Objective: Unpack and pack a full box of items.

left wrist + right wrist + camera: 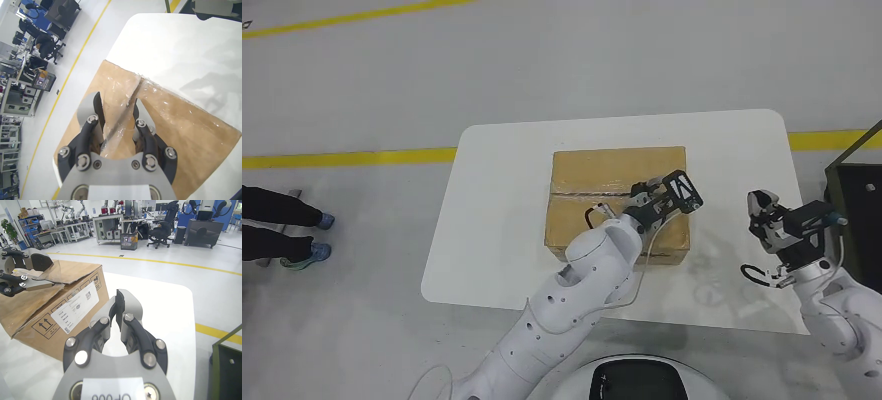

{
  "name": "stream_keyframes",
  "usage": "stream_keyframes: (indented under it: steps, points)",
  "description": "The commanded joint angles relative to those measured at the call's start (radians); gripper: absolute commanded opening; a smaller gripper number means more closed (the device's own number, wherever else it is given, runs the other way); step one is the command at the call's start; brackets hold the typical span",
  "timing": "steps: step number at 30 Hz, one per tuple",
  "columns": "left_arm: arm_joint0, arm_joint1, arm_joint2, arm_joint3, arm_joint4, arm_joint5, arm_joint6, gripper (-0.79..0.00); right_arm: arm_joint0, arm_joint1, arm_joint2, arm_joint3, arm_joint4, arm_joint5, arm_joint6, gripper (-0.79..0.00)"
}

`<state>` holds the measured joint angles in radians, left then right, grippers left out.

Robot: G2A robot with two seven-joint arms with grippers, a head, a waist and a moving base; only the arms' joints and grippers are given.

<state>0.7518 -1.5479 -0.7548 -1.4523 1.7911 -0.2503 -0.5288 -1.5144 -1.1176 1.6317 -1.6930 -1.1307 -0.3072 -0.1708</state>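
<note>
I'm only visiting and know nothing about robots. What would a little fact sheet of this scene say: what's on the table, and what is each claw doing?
Surface: white table with rounded corners
Item: cardboard box on the table, top flaps down
Seal: clear tape along the top seam, crinkled and partly lifted
Left gripper: open, over the box top, one finger either side of the tape
Right gripper: shut, holding nothing, above the table beside the box

box [617, 205]: brown cardboard, flaps closed | seam tape [117, 121] clear, torn, peeling | upright mid bench [492, 200] before me, white label [75, 306] on side
</note>
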Motion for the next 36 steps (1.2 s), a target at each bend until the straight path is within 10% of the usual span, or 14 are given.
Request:
stream_keyframes:
  steps: [1, 7, 9, 36]
  points:
    - [0.001, -0.002, -0.003, 0.003, 0.002, 0.003, 0.003, -0.459, 0.002, -0.001, -0.001, 0.003, 0.0, -0.001, 0.001, -0.785]
    - [0.004, -0.008, -0.017, -0.006, 0.002, 0.012, 0.015, -0.6, 0.009, -0.002, -0.002, 0.007, 0.0, -0.004, 0.004, -0.785]
    - [0.009, -0.009, -0.025, -0.013, 0.003, 0.019, 0.023, -0.785, 0.013, -0.002, -0.001, 0.006, 0.003, -0.006, 0.007, -0.785]
    - [0.204, 0.064, -0.473, -0.436, 0.136, 0.001, 0.009, -0.785, 0.149, -0.009, -0.076, -0.086, 0.156, -0.146, 0.126, -0.785]
